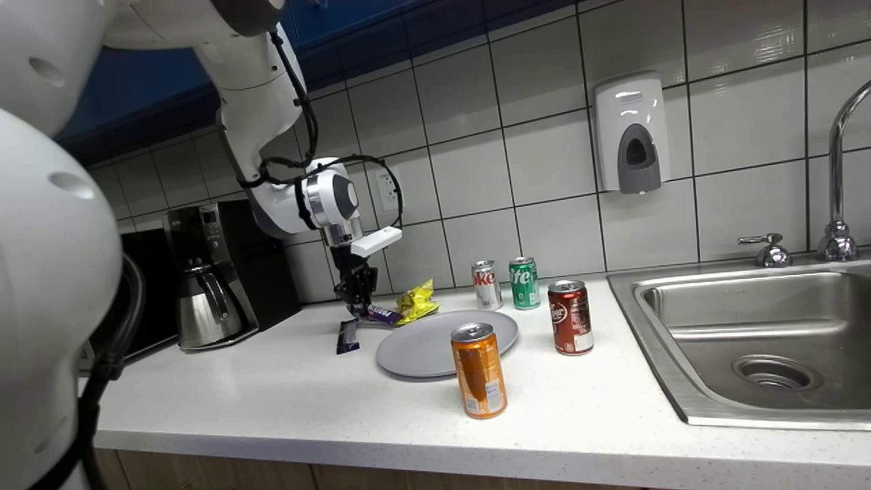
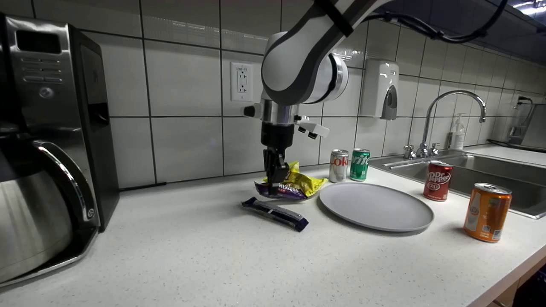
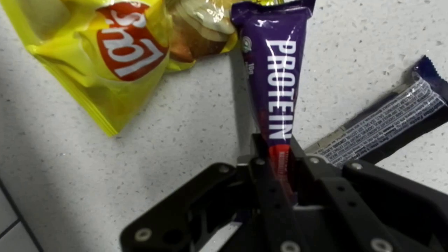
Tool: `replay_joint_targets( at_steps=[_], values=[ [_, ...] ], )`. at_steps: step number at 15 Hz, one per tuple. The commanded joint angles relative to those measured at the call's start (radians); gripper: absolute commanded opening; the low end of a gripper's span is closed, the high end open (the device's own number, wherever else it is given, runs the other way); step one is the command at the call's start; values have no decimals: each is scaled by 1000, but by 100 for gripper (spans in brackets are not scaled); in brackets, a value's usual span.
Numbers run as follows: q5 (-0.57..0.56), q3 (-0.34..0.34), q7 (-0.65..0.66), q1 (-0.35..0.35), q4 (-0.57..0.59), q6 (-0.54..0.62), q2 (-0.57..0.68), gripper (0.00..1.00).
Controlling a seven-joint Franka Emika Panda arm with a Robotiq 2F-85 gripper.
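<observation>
My gripper (image 3: pixel 278 150) points down and is shut on the red-marked end of a purple protein bar (image 3: pixel 276 78). The gripper also shows in both exterior views (image 1: pixel 358 305) (image 2: pixel 273 183), with the purple bar (image 2: pixel 283 192) between its fingers, low over the counter. I cannot tell if the bar touches the counter. A yellow chip bag (image 3: pixel 131 42) lies beside the bar's far end, also seen in an exterior view (image 2: pixel 309 184). A dark wrapped bar (image 3: pixel 381 122) lies on the counter beside the gripper, also seen in an exterior view (image 2: pixel 276 213). The near end of the purple bar is partly hidden by the fingers.
A grey plate (image 2: pixel 375 209) lies beside the chip bag. Silver (image 1: pixel 487 289), green (image 1: pixel 524 284), dark red (image 1: pixel 570 320) and orange (image 1: pixel 479 371) cans stand around it. A coffee maker (image 1: pixel 238 265), a tiled wall and a steel sink (image 1: pixel 656 361) border the counter.
</observation>
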Motion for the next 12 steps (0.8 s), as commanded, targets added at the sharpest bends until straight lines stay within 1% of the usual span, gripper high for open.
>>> replay_joint_targets(
  at_steps=[1, 2, 3, 4, 9, 11, 12],
  values=[
    [11, 13, 13, -2, 50, -48, 21, 4],
    [12, 14, 14, -2, 51, -51, 22, 41],
    [11, 13, 15, -2, 49, -50, 20, 44],
    [10, 13, 15, -3, 45, -48, 18, 49],
    [8, 13, 11, -7, 17, -33, -5, 87],
    [8, 14, 7, -11, 0, -26, -18, 100],
    [6, 14, 6, -12, -10, -21, -25, 100]
  ],
)
